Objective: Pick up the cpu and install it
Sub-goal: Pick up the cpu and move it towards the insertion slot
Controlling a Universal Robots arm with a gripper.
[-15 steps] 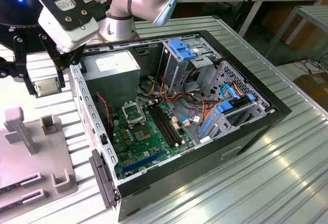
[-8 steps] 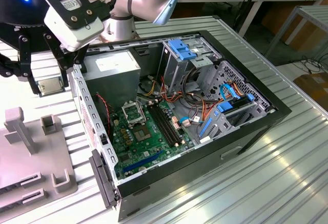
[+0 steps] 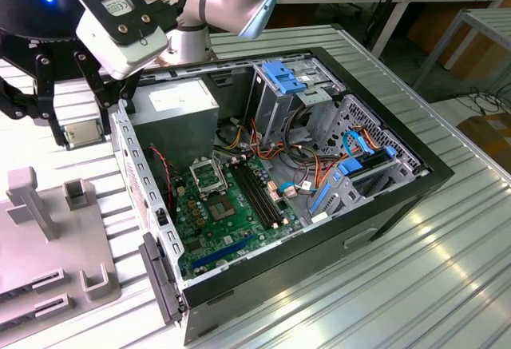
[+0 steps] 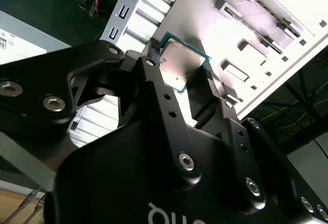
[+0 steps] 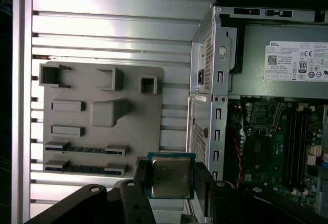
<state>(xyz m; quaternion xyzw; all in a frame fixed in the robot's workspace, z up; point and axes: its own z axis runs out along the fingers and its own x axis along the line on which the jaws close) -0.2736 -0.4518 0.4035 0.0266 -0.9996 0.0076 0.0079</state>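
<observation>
The black two-fingered claw [image 5: 170, 170] is clamped on a small, thin square cpu [image 5: 170, 177] with a silvery-grey metal face and a narrow green rim. Its fingers [image 5: 141, 180] press against two opposite edges of the chip, and the metal face shows in both wrist views [image 4: 180, 64].

In the exterior view the claw [image 3: 81, 129] holds the cpu [image 3: 82, 132] in the air near the far corner of the ribbed silver metal table [image 3: 447, 269], on the exterior view's left. It is outside the open black computer case [image 3: 399, 213] and just beyond that case's perforated metal end wall.

A flat grey plastic tray [image 3: 24, 253] with raised blocks and slots lies on the table along the edge on the exterior view's left, beside the case. In the first wrist view the chip overlaps the edge of this tray [image 5: 133, 116] that faces the case.

Inside the case lies a green motherboard [image 3: 215, 229]. On it sits a square metal-framed black socket [image 3: 209, 178], close to the grey box-shaped power supply [image 3: 180, 105]. The cpu is well apart from this socket [image 5: 264, 114], with the case wall between them.
</observation>
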